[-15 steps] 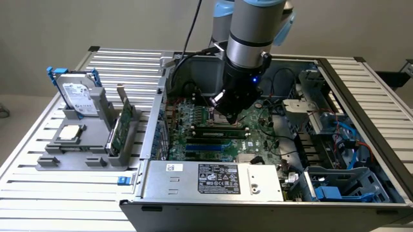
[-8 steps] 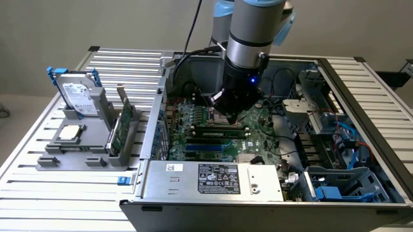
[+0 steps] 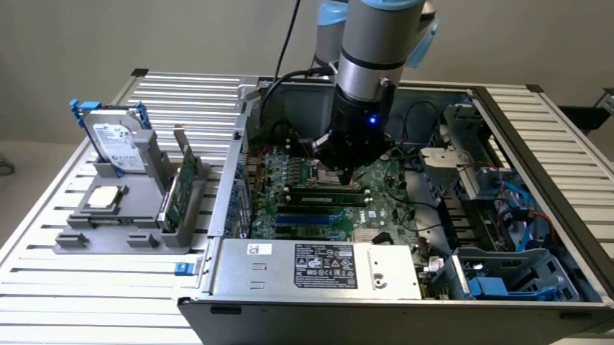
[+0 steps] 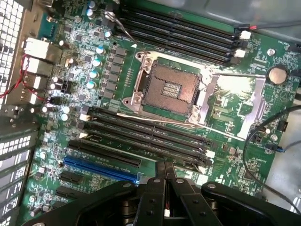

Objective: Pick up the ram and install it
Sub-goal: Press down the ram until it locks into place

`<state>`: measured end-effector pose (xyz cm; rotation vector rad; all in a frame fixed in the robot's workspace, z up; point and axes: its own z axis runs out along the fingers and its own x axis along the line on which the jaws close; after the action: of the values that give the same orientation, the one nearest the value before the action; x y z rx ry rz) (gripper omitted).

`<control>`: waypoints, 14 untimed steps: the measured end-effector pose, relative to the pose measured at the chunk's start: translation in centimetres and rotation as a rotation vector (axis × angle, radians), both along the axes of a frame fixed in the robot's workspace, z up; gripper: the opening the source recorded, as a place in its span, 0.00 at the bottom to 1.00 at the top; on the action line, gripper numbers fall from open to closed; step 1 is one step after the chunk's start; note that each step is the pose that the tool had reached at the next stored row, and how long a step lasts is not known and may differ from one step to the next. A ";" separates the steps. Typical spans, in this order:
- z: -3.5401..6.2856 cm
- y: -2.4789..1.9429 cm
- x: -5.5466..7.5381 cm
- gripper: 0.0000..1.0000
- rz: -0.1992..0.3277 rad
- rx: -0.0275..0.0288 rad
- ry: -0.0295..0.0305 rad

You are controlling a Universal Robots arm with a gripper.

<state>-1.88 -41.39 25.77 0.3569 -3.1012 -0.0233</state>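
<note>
On the exterior view's left, the grey stand (image 3: 115, 241) carried a hard drive (image 3: 117, 144) and a wider green card (image 3: 182, 188); no ram was seen there. Further right, inside the open case (image 3: 317, 269), the claw (image 3: 341, 171) hung over the board's socket (image 4: 167, 87), fingers (image 4: 160, 181) pressed together and empty. A long thin strip (image 3: 326, 192) in the slots just beside it was probably the ram, apparently seated. Full latching could not be confirmed.
</note>
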 end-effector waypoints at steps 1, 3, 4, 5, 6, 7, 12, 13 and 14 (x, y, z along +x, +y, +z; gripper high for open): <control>0.00 0.00 0.0 0.11 -0.016 -0.0003 0.0000; -0.01 0.00 0.0 0.11 -0.048 -0.0009 0.0001; -0.02 0.00 0.0 0.11 -0.065 -0.0008 0.0000; -0.03 0.00 0.0 0.11 -0.082 -0.0008 0.0000; -0.04 0.00 0.0 0.11 -0.101 -0.0008 0.0000; -0.05 0.00 0.0 0.11 -0.119 -0.0008 0.0000; -0.09 0.00 0.0 0.11 -0.197 -0.0019 -0.0002; -0.09 0.00 0.0 0.11 -0.197 -0.0021 -0.0001; -0.09 0.00 0.0 0.11 -0.197 -0.0023 -0.0001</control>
<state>-1.88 -41.39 25.68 0.0505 -3.1227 -0.0226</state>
